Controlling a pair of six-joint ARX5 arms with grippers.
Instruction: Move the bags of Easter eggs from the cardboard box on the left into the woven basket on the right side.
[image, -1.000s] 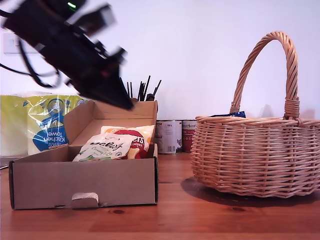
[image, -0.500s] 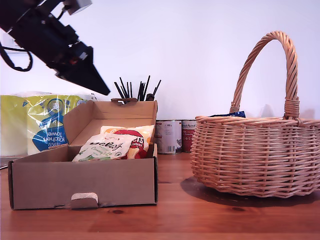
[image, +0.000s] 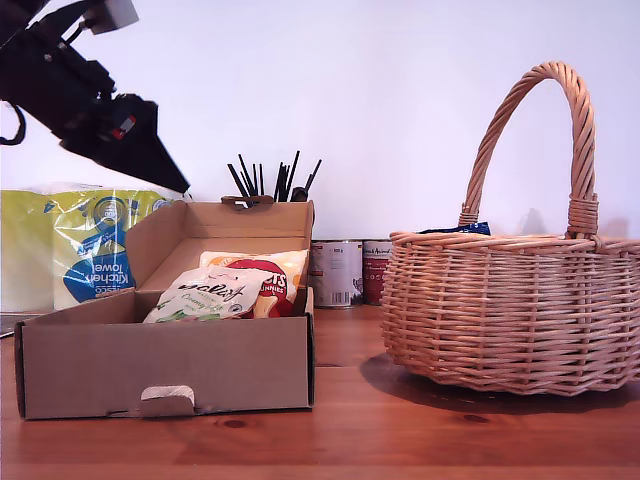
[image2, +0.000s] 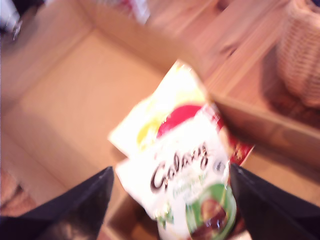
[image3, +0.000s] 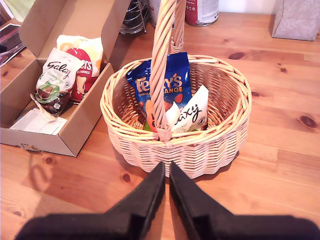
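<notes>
A: Where are you on progress?

B: Partway. Your woven basket (image3: 175, 117) already has a dark blue bag (image3: 167, 82) and a white Galaxy bag (image3: 192, 114) in it. In the exterior view only a blue corner (image: 455, 229) pokes over the rim of that basket (image: 510, 310)

A: And what's left in the cardboard box (image: 165, 365)?

B: Two that you can see: a white-green Galaxy bag (image: 205, 296) lying partly over a yellow Maltesers bag (image: 270, 275). Same pair shows in the second wrist view, Galaxy (image3: 55, 80) and Maltesers (image3: 85, 60), at about 10 o'clock from the basket. There's also a flat whitish sheet (image3: 37, 121) on the box floor, can't tell what it is. So two moved, two to go, as far as the pictures show

A: Claw states?

B: Your first claw (image2: 167, 200) has its jaws spread wide and holds nothing. It hangs over the box (image2: 65, 105) with the Galaxy bag (image2: 185, 185) showing between the fingers. View's blurred. In the exterior view it's the black arm (image: 85, 100) at 11 o'clock from the box. Your second claw (image3: 166, 187) is pressed together, empty, over the counter (image3: 280, 150) on the near side of the basket

A: Next?

B: Likely you drop the first claw onto the Galaxy bag, it's the top one. Glossy pouch, could slip. Kitchen towel pack (image: 70, 245) behind the box isn't part of this
</notes>
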